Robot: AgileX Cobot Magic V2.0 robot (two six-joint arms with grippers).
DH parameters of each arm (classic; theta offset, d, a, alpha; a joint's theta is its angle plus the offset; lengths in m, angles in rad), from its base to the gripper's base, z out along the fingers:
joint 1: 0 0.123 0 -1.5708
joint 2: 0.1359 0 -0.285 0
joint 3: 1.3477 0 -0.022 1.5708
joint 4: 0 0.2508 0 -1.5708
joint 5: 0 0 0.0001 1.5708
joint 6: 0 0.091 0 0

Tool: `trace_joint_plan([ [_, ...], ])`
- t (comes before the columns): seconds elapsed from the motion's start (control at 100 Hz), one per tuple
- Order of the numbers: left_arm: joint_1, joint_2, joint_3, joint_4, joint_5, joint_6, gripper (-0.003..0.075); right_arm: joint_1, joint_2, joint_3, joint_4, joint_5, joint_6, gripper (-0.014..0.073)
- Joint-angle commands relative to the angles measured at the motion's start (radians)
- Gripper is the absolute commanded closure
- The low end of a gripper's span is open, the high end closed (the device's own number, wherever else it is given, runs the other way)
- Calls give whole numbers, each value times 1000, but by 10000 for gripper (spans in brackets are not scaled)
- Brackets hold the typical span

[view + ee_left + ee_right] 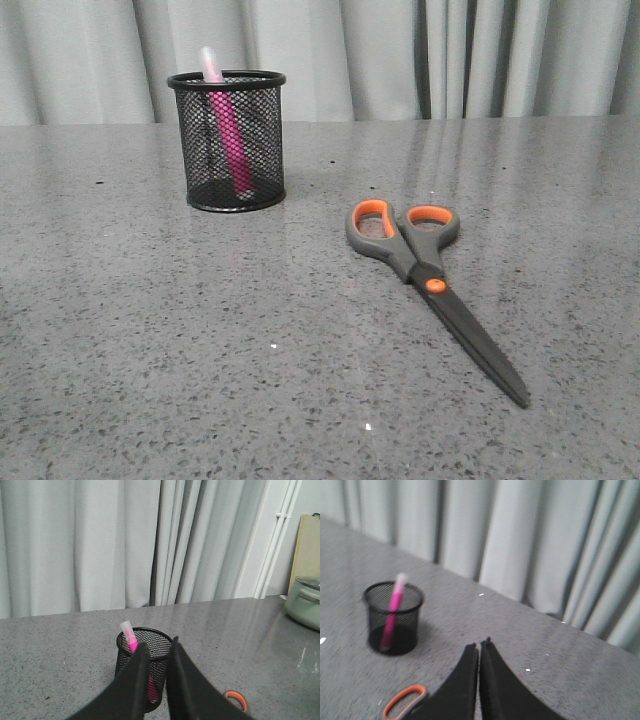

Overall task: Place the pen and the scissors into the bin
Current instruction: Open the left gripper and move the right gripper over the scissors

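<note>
Lying flat on the desk (120,330) to the right of the bin (227,140) and nearer the robot, the scissors (430,285) are the one thing left to move; the pen (228,125) already stands inside the bin, leaning with its pale cap above the rim. The scissors' long axis runs on a diagonal: the orange-lined handles sit at the end closer to the bin, and the closed dark blades point away from it, toward the robot's right and front. Neither arm shows in the front view. In the right wrist view the right claw (479,647) has its fingers pressed together with nothing between them, and an orange handle loop shows just beside it, with the bin well beyond. The left claw (157,650) is nearly closed too, a thin gap between its fingers and nothing held; it looks straight over the bin, with only a sliver of orange handle off to one side. So the right arm appears the nearer and better placed one. It would likely need to open and turn its fingers across that diagonal near the pivot before a pickup.
</note>
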Motion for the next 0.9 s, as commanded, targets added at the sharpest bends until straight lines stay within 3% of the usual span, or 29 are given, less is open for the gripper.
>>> trace_joint_plan([
  [0.0, 3, 3, -27, -41, 9, -5, 659, -1, 9, -36, 358, -52, -447, 594],
  [0.06, 3, 3, -27, -41, 9, -5, 659, -1, 9, -36, 427, -37, -577, 559],
  [0.17, 3, 3, -27, -41, 9, -5, 659, -8, 7, -36, 431, -16, -568, 440],
  [0.31, 3, 3, -27, -41, 9, -5, 659, -35, 28, -39, 452, 5, -328, 197],
  [0.36, 3, 3, -27, -41, 9, -5, 659, -42, 50, -52, 452, 50, -239, 154],
  [0.59, 3, 3, -27, -41, 9, -5, 659, -42, 294, -262, 493, 407, -153, 183],
  [0.76, 3, 3, -27, -41, 9, -5, 659, -42, 494, -473, 492, 662, 35, 183],
  [0.89, 3, 3, -27, -37, 7, 1, 659, -42, 633, -573, 492, 785, 71, 183],
])
